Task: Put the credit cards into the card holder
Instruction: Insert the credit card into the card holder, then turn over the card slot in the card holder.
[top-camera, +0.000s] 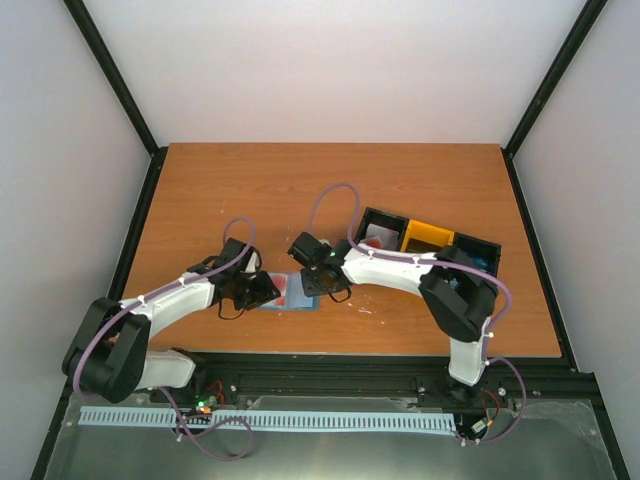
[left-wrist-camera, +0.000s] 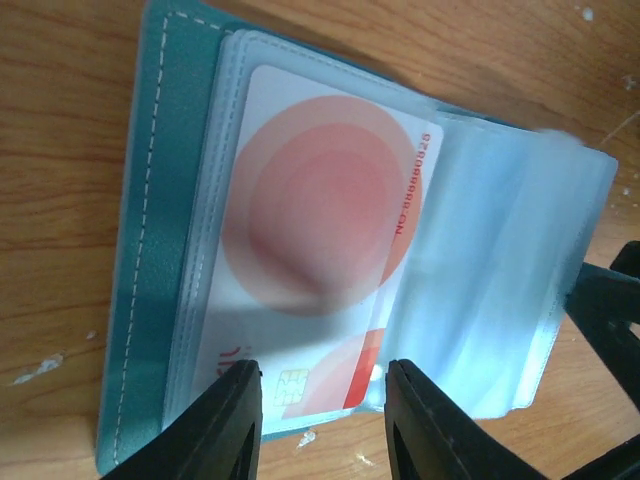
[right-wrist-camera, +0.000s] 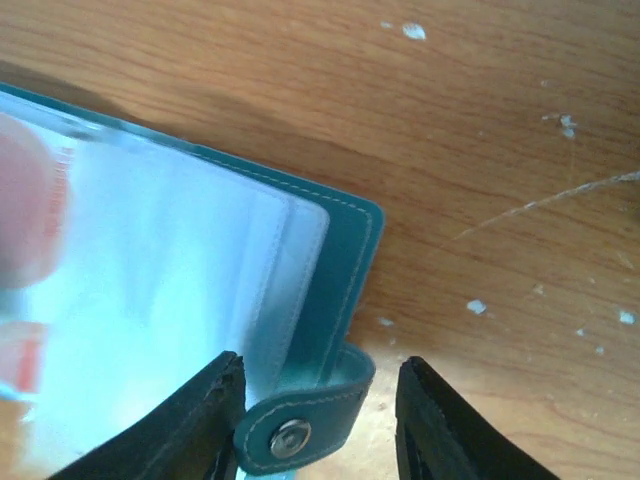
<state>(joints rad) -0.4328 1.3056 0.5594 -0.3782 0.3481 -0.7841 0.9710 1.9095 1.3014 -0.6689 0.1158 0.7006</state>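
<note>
**Card holder (top-camera: 297, 294) open at the near edge, one card sleeved**

Nearest the arm bases, at about 6 o'clock on the wooden table (top-camera: 330, 180), the teal card holder lies spread open like a book. The two grippers flank it: the left gripper (top-camera: 268, 290) at its 9 o'clock, the right gripper (top-camera: 322, 283) at its 2 o'clock.

From the left wrist, the holder's stitched teal cover shows beside a fan of clear plastic sleeves (left-wrist-camera: 500, 250). A credit card (left-wrist-camera: 320, 210) sits inside one sleeve – white, with layered red circles, a line of red digits and a gold chip (left-wrist-camera: 290, 388). The left gripper is released, its jaws apart over the card's chip end.

From the right wrist, the holder's corner and its snap tab (right-wrist-camera: 300, 430) with a metal stud lie between the right gripper's parted jaws – released too, with a gap beside the tab.

Farther off, at 2 o'clock, stands a black-and-yellow tray (top-camera: 425, 237).
</note>
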